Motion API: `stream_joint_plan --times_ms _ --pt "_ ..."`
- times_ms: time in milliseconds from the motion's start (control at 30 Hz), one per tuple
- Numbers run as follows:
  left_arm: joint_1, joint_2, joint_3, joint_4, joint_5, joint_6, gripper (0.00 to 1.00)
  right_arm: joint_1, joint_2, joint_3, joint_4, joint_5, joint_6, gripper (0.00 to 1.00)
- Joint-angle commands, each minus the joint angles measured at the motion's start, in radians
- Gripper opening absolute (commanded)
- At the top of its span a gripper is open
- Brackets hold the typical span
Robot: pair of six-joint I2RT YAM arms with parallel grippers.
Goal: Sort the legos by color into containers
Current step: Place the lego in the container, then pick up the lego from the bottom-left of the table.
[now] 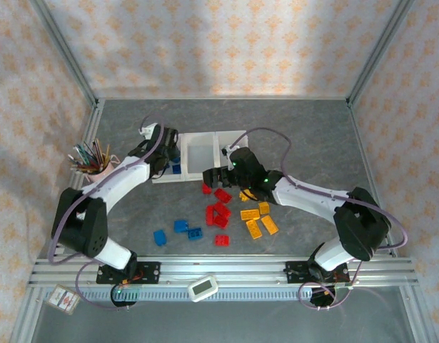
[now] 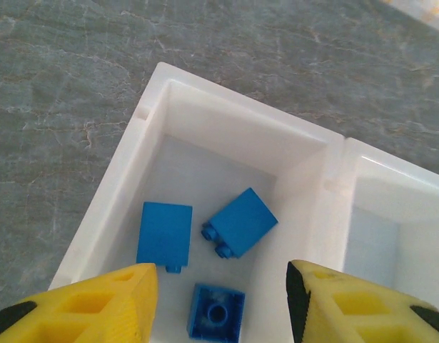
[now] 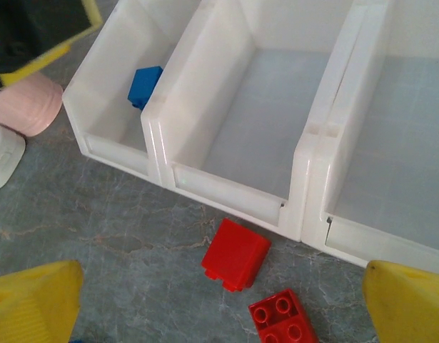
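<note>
The containers are three joined white bins at the table's middle back. My left gripper hangs over the left bin, open with nothing between its yellow fingers. Three blue legos lie on that bin's floor. My right gripper is open just in front of the bins, over a red lego on its side and a studs-up red one. The middle bin and the right bin hold nothing I can see.
On the table in front of the bins lie loose red legos, yellow-orange ones to their right and three blue ones to their left. A pink cup of pencils stands left of the bins.
</note>
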Motion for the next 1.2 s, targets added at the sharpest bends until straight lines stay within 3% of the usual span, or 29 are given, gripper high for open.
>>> stream_joint_plan --times_ms 0,267,533,867,1167 --pt "-0.029 -0.090 -0.061 -0.083 0.018 -0.014 0.55 0.010 -0.031 0.016 -0.044 -0.025 -0.042 1.00" --pt "-0.144 -0.284 -0.215 -0.247 -0.035 -0.134 0.57 0.076 -0.029 -0.015 -0.076 -0.047 -0.069 1.00" --pt "-0.298 -0.412 -0.354 -0.403 -0.044 -0.356 0.61 0.129 -0.040 -0.089 -0.029 -0.063 -0.031 1.00" --pt "-0.492 -0.404 -0.448 -0.472 -0.003 -0.548 0.71 0.165 -0.045 -0.177 0.056 -0.068 0.027 1.00" --pt "-0.565 -0.387 -0.419 -0.595 -0.064 -0.660 0.76 0.166 -0.049 -0.199 0.082 -0.067 0.052 1.00"
